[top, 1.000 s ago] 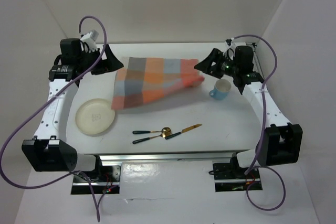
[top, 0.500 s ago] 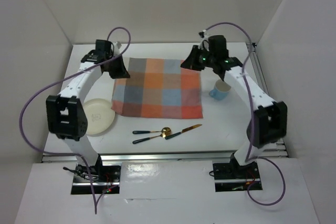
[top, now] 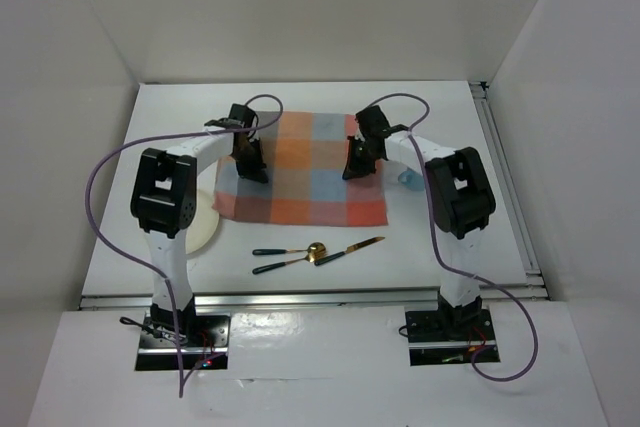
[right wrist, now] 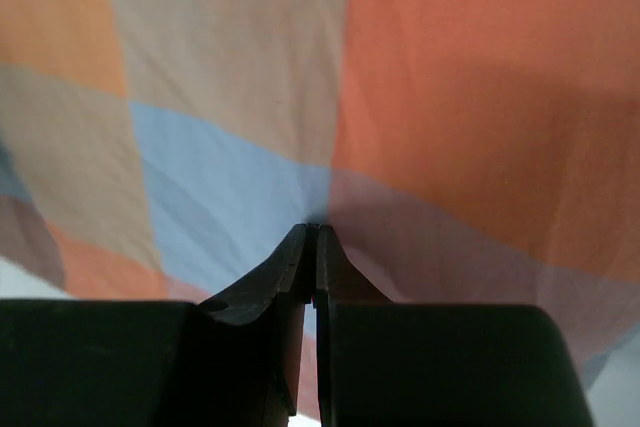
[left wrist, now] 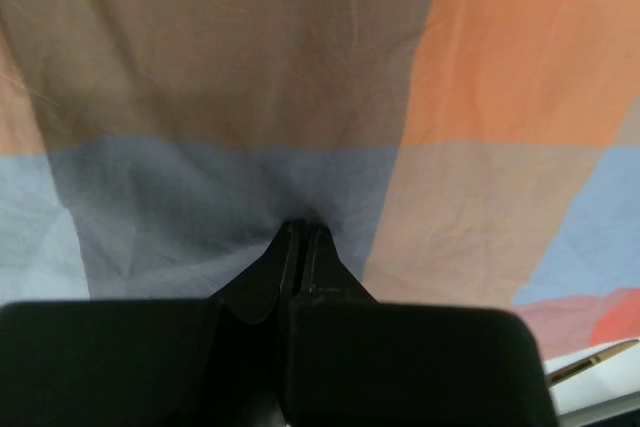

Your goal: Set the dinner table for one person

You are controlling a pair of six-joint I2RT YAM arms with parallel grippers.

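Observation:
The checked orange-blue-brown cloth (top: 305,172) lies spread flat on the white dinner table (top: 440,237). My left gripper (top: 252,169) is shut, its tips down on the cloth's left part; in the left wrist view the left gripper (left wrist: 302,225) touches a blue square of the cloth (left wrist: 300,97), which puckers slightly there. My right gripper (top: 352,169) is also shut, its tips on the cloth's right part; in the right wrist view the right gripper (right wrist: 312,227) meets the cloth (right wrist: 450,97) at a blue-orange seam. Whether either one pinches fabric does not show.
A cream plate (top: 203,222) lies left of the cloth, half hidden by the left arm. A blue cup (top: 412,179) peeks out behind the right arm. Near the front lie two dark-handled spoons (top: 285,257) and a gold knife (top: 350,250).
The cloth went from bunched to spread flat. Both arms swung in from its far corners to its middle, and both grippers closed.

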